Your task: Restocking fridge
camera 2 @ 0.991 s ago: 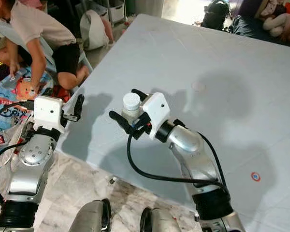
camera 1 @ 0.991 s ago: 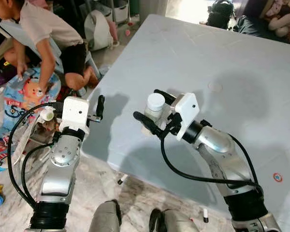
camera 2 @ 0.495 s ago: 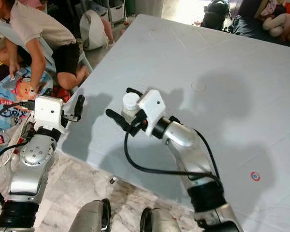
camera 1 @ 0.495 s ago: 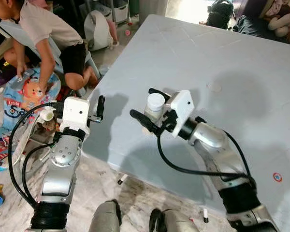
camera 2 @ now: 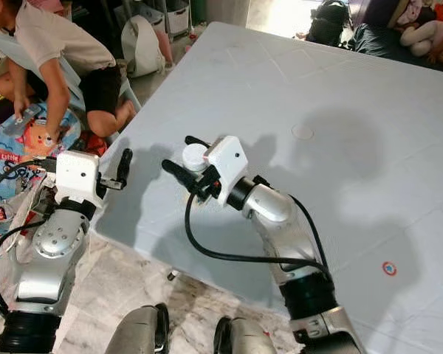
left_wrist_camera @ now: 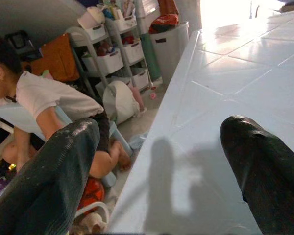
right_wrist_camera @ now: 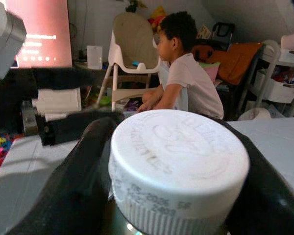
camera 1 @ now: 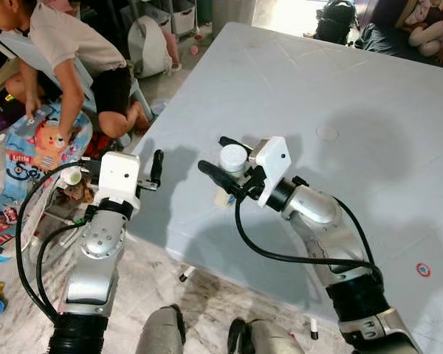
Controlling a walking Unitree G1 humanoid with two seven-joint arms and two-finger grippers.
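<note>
Right gripper (camera 1: pixel 223 157) is clamped on the small clear bottle with white ribbed screw cap (camera 1: pixel 233 158), upright, cap up, standing on the pale blue tabletop (camera 1: pixel 340 81) near its left edge. Left gripper (camera 1: pixel 156 165) is spread, empty, just beside that edge; bottle lies to its right.

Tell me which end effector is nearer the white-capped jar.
Right. The right end effector has its fingers either side of the white-capped jar; the left end effector hovers apart at the table edge.
</note>
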